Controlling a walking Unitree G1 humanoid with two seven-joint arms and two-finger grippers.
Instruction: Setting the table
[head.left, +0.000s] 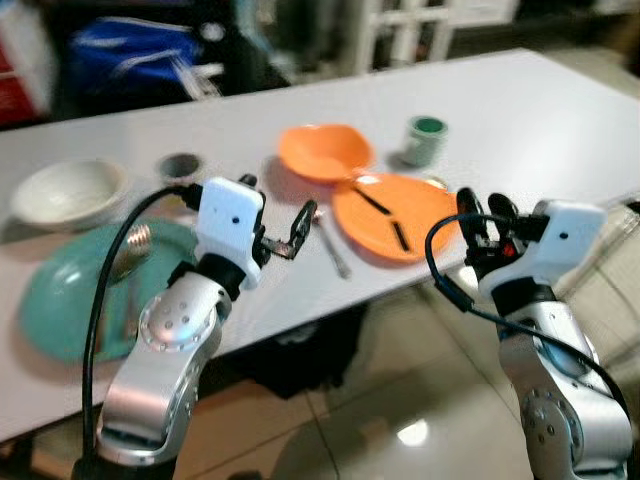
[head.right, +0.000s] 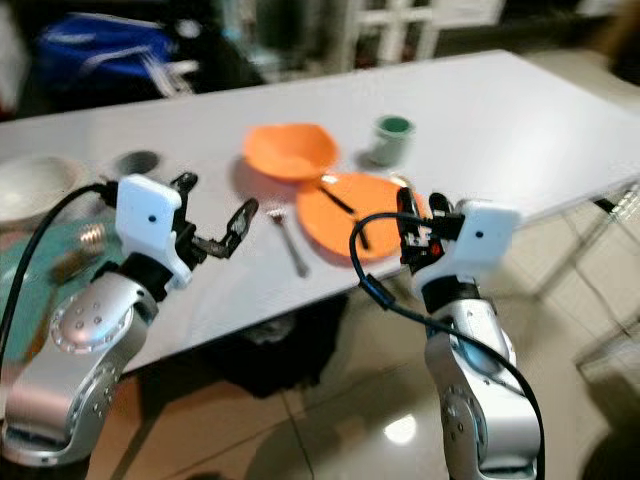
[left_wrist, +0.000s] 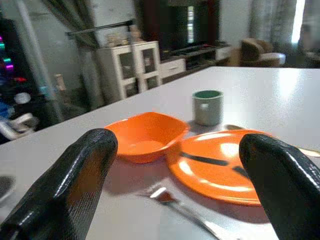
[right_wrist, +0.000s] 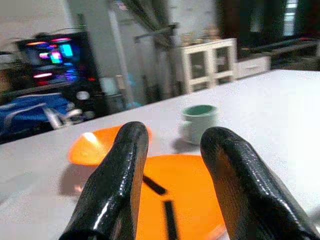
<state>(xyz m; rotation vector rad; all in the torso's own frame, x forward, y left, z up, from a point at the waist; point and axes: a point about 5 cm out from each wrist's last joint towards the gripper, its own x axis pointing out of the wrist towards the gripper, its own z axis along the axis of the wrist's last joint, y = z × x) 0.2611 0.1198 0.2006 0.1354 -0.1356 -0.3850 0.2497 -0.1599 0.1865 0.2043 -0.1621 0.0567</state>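
left claw (head.left: 280, 228) is hovering wide open and empty just short of the fork (head.left: 333, 246), while right claw (head.left: 486, 212), slightly parted and empty, is waiting beside the orange plate (head.left: 420, 225) on the worktop (head.left: 540, 110).

Domestic living-dining room: white counter (head.left: 540, 110) laid with dishes, white glass-door cabinet (left_wrist: 131, 65), sofa (left_wrist: 260, 51), lit screen (right_wrist: 50, 55), tiled floor (head.left: 400, 400).

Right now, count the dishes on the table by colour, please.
Orange: 2, bowl and plate
Green or teal: 2, cup and big plate
White: 1, bowl
Grey: 1, small cup
Total: 6
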